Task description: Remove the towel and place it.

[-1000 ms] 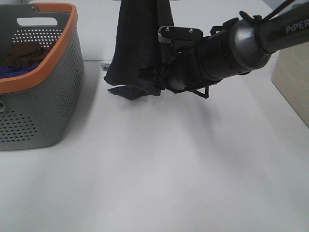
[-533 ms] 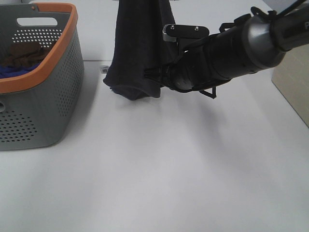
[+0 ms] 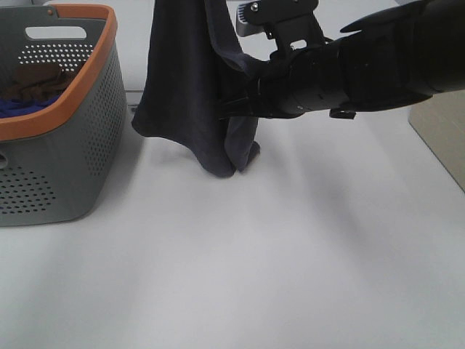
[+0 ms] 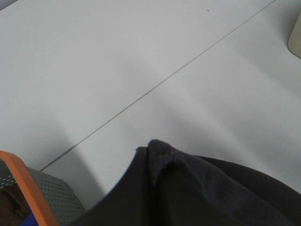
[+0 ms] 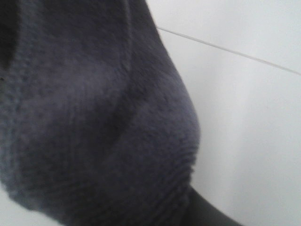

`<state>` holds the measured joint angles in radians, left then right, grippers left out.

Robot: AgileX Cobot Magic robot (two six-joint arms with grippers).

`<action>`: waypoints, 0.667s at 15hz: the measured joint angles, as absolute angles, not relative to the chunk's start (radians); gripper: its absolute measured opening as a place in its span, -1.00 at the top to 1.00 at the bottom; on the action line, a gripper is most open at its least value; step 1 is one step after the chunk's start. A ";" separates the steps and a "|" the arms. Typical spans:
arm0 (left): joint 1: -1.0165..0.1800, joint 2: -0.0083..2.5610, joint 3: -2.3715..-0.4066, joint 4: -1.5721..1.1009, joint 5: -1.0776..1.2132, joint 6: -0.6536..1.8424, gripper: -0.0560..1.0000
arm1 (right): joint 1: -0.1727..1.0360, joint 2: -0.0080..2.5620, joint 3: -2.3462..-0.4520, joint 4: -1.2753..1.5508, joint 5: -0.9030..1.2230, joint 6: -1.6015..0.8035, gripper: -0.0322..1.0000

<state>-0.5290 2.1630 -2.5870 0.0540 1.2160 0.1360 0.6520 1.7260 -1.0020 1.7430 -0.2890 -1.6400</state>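
Observation:
The dark navy-charcoal towel (image 3: 182,87) hangs from above the top edge of the exterior view, and its lowest fold touches the white table (image 3: 232,276). My right gripper (image 3: 236,109) reaches in from the right. Its fingertips are buried in the towel's right edge, and a fold is drawn up to it. The towel fills most of the right wrist view (image 5: 94,117), with no fingers showing. My left gripper is hidden. The left wrist view shows the bunched towel (image 4: 197,188) right under the camera, held high over the table.
A grey basket with an orange rim (image 3: 73,14) stands at the left and holds a brown cloth (image 3: 36,80) and a bright blue cloth (image 3: 22,105). Its rim (image 4: 23,183) also shows in the left wrist view. A beige box (image 3: 439,123) stands at the right edge.
The right arm has risen and pulled the towel's right edge up. The towel has spread wider to the left, and its bottom fold has shifted right and nearer on the table.

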 joint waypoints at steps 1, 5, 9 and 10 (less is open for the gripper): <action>-0.529 2.163 -2.587 0.048 1.217 0.136 0.89 | 0.652 1.709 -1.002 1.743 -0.237 -1.689 0.94; -0.529 2.163 -2.587 0.043 1.219 0.136 0.89 | 0.652 1.705 -0.962 1.742 -0.036 -1.805 0.94; -0.529 2.163 -2.587 0.025 1.220 0.135 0.89 | 0.652 1.705 -0.874 1.721 0.037 -1.811 0.94; -0.529 2.163 -2.587 0.009 1.221 0.135 0.89 | 0.652 1.704 -0.849 1.705 0.049 -1.796 0.94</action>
<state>-0.5290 2.1630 -2.5870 0.0090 1.2210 0.1350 0.6520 1.7040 -0.8490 1.7050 0.0490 -1.7960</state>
